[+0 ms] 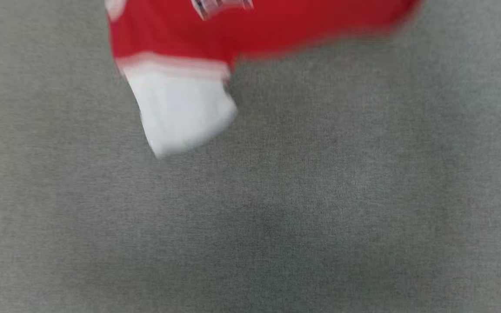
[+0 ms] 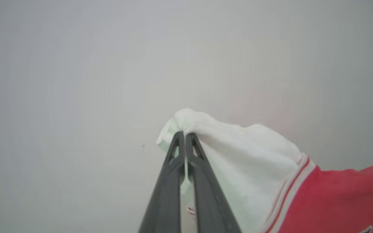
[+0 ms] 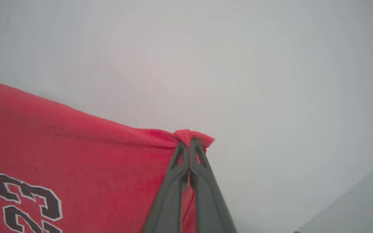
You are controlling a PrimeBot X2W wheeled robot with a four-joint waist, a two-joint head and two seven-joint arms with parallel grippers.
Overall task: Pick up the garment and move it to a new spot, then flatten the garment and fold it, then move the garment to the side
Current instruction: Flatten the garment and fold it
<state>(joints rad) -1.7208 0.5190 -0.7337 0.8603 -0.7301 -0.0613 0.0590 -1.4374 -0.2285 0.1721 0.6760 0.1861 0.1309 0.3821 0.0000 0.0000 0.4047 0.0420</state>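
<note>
One garment, red, with a white sleeve, held up over the grey surface, at the head view's top. Soft, light and limp by the look; best taken at hems and corners. Two grippers: left gripper pinching the sleeve end, right gripper pinching a red corner.

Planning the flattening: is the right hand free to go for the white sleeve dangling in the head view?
Probably not: the right hand is shut on a red edge of the garment and would have to let go first. Nothing else blocks the sleeve.
</note>
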